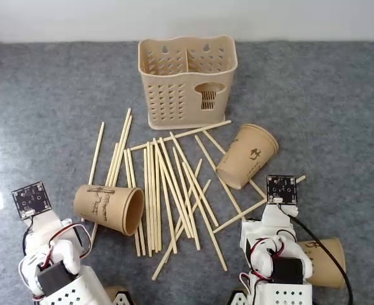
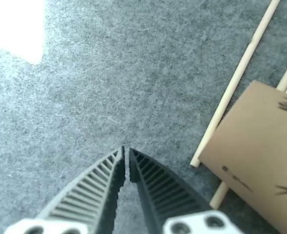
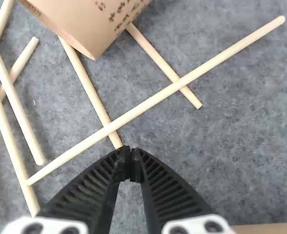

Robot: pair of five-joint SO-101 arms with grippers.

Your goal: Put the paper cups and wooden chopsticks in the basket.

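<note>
Plainly, both tools are closed and hold nothing. The left tool (image 2: 126, 157) has its fingers pressed together, tips low over the bare grey surface (image 2: 109, 73). The left cup (image 2: 260, 156) lies on its side near those tips but apart from them, resting across a few chopsticks (image 2: 236, 80).

The right tool (image 3: 130, 161) likewise has its fingers together. Its tips sit just at the end of one stick, close beneath a long chopstick (image 3: 158, 97) that crosses over it at a slant. The middle cup (image 3: 90, 19) lies on its side a little beyond, on top of several sticks and clear of the tool.

From above, the basket (image 1: 187, 79) stands upright at the far side of the surface, well apart from both arms. The loose chopsticks are spread between it and the arms, one of them just in front of its foot. A third cup (image 1: 324, 260) lies on its side right beside the right arm's base, partly hidden by the arm.
</note>
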